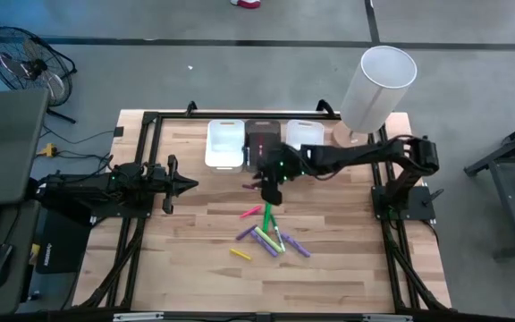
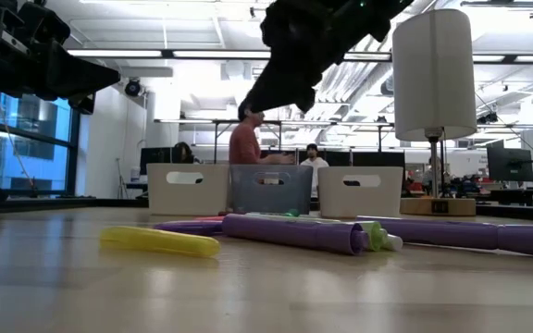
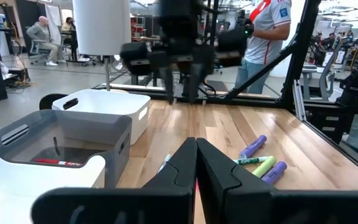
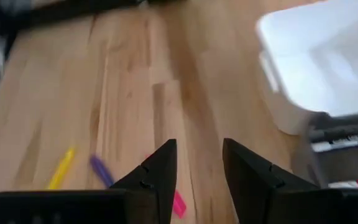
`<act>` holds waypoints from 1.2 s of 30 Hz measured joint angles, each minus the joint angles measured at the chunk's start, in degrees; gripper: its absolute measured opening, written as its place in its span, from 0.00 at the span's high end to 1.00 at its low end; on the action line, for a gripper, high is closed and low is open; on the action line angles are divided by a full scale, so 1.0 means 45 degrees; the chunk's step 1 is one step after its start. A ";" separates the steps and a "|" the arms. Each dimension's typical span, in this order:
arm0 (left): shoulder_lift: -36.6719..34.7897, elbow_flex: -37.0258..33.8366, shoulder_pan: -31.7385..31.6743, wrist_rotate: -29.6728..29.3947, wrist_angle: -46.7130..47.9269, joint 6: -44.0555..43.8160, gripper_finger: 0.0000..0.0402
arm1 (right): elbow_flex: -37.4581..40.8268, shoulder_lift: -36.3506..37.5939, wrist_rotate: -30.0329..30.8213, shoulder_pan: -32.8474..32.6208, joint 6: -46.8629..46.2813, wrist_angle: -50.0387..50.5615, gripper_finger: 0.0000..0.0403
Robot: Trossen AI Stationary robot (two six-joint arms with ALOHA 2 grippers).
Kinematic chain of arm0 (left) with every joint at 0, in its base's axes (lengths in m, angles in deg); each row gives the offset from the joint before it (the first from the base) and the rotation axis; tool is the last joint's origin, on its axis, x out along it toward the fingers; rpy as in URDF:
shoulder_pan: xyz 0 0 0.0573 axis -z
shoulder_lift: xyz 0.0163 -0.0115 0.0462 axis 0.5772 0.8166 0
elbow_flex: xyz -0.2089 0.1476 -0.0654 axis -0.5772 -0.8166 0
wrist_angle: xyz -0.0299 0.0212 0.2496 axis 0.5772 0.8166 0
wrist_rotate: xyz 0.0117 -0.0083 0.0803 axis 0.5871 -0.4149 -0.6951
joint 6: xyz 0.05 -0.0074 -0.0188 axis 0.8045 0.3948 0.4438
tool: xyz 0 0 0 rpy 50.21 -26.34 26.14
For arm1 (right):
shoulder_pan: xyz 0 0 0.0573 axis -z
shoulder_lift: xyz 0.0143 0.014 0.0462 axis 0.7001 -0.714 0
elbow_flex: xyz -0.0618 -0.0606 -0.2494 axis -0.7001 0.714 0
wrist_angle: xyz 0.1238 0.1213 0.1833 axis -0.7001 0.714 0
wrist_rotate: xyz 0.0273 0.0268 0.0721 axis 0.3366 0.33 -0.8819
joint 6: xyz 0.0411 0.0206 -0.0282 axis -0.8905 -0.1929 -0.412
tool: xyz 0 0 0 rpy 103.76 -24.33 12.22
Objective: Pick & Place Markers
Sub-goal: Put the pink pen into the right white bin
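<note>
Several markers [image 1: 266,234] lie loose on the wooden table's middle: purple, green, pink and one yellow [image 1: 241,255] nearest the near edge. The low view shows the yellow marker [image 2: 160,241] and purple ones [image 2: 294,231] lying flat. A red marker [image 3: 55,162] lies in the dark bin. My right gripper [image 4: 197,149] hovers open and empty above the table, between the bins and the pile [image 1: 271,192], with a pink marker [image 4: 178,203] below it. My left gripper [image 3: 196,146] waits shut at the table's left [image 1: 181,185].
Three bins stand in a row at the far edge: white [image 1: 224,143], dark [image 1: 262,141], white [image 1: 302,134]. A tall white cylinder on a stand [image 1: 378,85] rises at the far right corner. People move in the room beyond the table [image 2: 246,139].
</note>
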 joint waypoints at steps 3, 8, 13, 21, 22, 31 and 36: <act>0.0000 0.0000 0.0000 0.0000 0.0002 0.0000 1.00 | 0.0005 -0.0005 0.0078 -0.0337 0.0867 0.0115 0.71; 0.0000 0.0000 0.0003 0.0000 -0.0002 0.0000 1.00 | 0.0005 -0.0005 0.0484 -0.0677 0.1900 0.0458 0.71; 0.0000 0.0000 0.0004 0.0005 0.0003 0.0000 1.00 | 0.0005 -0.0010 0.1146 -0.0877 0.2803 0.0953 0.71; 0.0005 0.0000 -0.0001 0.0005 0.0003 0.0000 1.00 | -0.0817 -0.0381 0.1231 -0.1021 0.3463 0.2126 0.67; 0.0005 0.0000 0.0003 0.0009 0.0002 0.0000 1.00 | -0.1144 -0.0561 0.1193 -0.1021 0.3621 0.2578 0.66; 0.0005 0.0000 0.0004 0.0005 -0.0001 0.0000 1.00 | -0.4142 -0.2825 0.1004 -0.1226 0.5817 0.5912 0.55; 0.0005 0.0000 -0.0001 0.0000 0.0003 0.0000 1.00 | -0.5316 -0.4134 0.0714 -0.1255 0.6949 0.6546 0.56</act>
